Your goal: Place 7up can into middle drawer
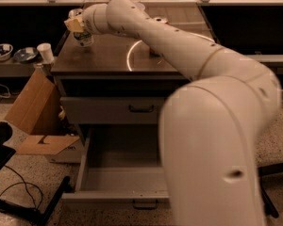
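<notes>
Drawer [122, 180]: pulled wide open at the foot of the cabinet, nearest the camera; its grey floor is shown bare, and its dark handle [144, 204] is seen at the lower edge.
Upper drawer [104, 111]: shut, directly above the open one.
Box [30, 109]: cardboard, leaned against the cabinet's left side, flap down on the floor.
Arm [212, 126]: much of the right side is filled by it; it is stretched from there across the cabinet top [108, 58] to the far left corner.
Can [85, 38]: found at that far left corner of the top, apparently upright, its middle hidden by the gripper.
Gripper [78, 26]: closed on the can, touching it; the can is pinched.
Key relation: the can is between the gripper's fingers, long axis vertical; the drawer lies below it, nearer the camera and somewhat to the right.
Coming move (judged): a carry off the top's front edge, then down into the drawer, is called for.
Risk (judged): the upper drawer could be clipped on the way down.
</notes>
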`<state>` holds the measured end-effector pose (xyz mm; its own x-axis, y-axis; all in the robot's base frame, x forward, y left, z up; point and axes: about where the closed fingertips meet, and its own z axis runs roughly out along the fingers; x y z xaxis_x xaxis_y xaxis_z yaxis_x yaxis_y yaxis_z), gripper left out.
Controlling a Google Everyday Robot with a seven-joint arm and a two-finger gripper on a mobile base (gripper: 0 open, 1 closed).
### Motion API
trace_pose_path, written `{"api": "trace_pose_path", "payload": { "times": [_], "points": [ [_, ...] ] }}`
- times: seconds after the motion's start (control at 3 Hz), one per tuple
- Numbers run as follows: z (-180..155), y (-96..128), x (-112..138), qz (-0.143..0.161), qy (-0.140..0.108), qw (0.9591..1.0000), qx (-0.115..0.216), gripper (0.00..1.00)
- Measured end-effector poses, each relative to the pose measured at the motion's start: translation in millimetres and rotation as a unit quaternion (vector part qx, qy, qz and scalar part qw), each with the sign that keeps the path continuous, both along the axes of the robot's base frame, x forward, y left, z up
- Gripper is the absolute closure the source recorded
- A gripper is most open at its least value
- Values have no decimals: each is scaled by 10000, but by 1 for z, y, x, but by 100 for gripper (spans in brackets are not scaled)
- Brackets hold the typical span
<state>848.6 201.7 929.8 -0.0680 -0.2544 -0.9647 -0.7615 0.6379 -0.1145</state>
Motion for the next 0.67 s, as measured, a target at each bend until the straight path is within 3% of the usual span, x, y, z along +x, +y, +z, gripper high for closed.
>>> {"api": "trace_pose_path", "payload": {
  "times": [0.33, 0.67],
  "points": [
    [44, -47, -60, 26, -329, 9994, 101, 100],
    [55, -70, -136, 154, -358, 9992, 94, 100]
  ]
}}
